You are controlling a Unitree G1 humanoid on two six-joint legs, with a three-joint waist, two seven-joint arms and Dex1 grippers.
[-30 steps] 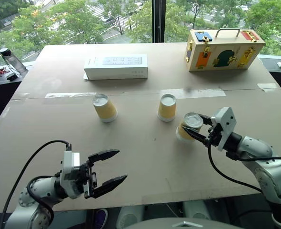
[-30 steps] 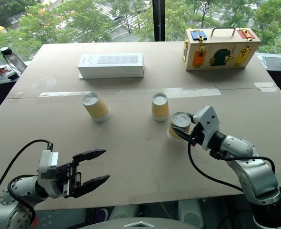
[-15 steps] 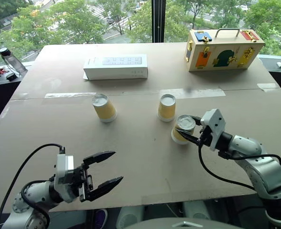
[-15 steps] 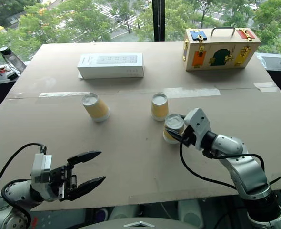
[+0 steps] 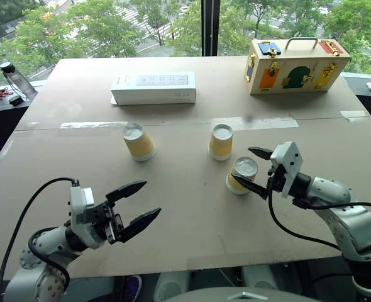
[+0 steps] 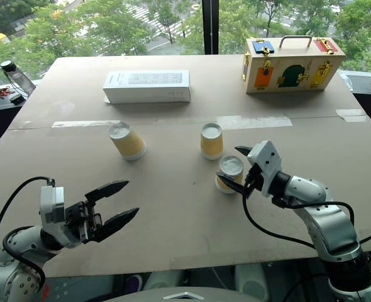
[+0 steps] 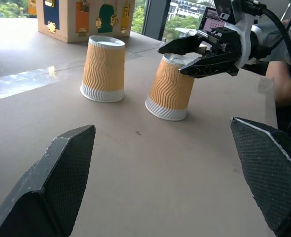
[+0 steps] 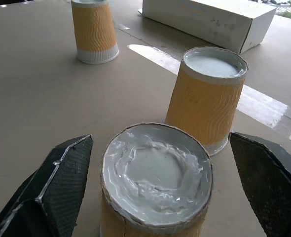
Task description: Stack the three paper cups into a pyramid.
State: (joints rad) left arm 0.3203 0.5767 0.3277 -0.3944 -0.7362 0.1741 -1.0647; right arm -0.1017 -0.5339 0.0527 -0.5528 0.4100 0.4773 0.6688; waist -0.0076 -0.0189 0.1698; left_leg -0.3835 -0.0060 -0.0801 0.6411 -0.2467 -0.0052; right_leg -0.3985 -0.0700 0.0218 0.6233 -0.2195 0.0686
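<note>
- While my right gripper (image 5: 254, 168) sits low over the cardboard-covered table (image 5: 192, 214), its two black fingers stand wide apart, one on each side of the nearest cup (image 5: 241, 175), and I cannot see either of them touching it.
- That cup stands upside down on the table with its white base facing up, just beside the middle cup (image 5: 221, 141), which is also inverted; a small gap of table shows between them in my left wrist view.
- Off to my left, well apart from those two, the third cup (image 5: 137, 141) stands inverted on its own near a strip of clear tape (image 5: 91, 125).
- My left gripper (image 5: 134, 206) hangs over the near edge of the table with its fingers spread, holding nothing.
- At the far side lie a white box (image 5: 153, 87) and a wooden latch box (image 5: 295, 65) with a handle.
- No cup rests on another, so the pyramid is not yet built.
</note>
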